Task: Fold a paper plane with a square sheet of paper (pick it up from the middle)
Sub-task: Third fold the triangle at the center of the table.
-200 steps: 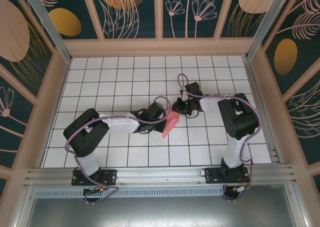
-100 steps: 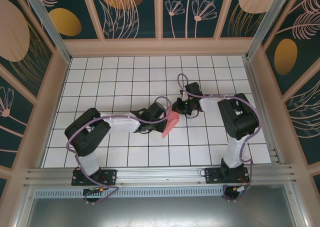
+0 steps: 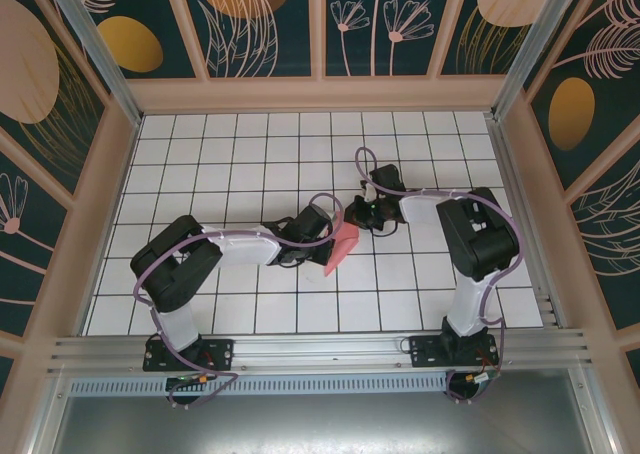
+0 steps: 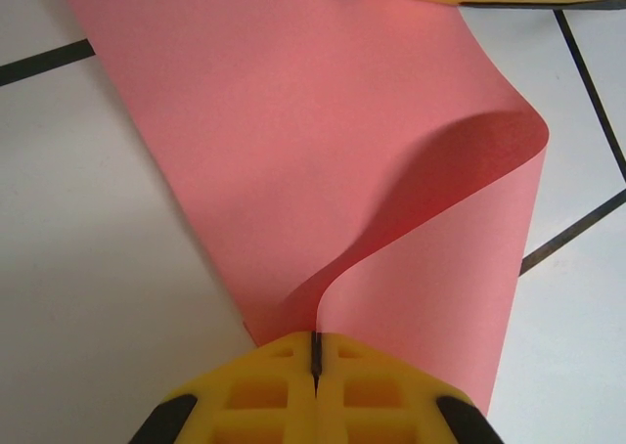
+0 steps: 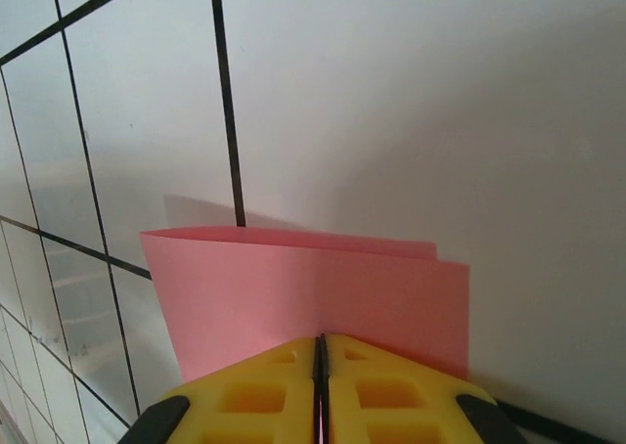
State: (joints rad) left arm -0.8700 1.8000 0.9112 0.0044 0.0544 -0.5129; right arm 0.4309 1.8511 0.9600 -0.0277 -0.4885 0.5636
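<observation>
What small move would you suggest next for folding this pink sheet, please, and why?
Probably ease the left gripper down to flatten the curl: the square sheet of paper bends softly, uncreased, while the right gripper sits at its opposite side.

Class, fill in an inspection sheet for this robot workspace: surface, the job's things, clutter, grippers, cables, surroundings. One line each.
Surface: white table with black grid lines.
Job's things: pink-red square sheet of paper, curled over on itself in a loose bend, not creased flat.
Clutter: nothing seen.
Grippers: left gripper shut on one edge of the sheet; right gripper slightly open at the far side of it, yellow fingers nearly together.
Cables: purple cables run along both arms.
Surroundings: wall panels with plant patterns; metal rail at the near edge.
</observation>
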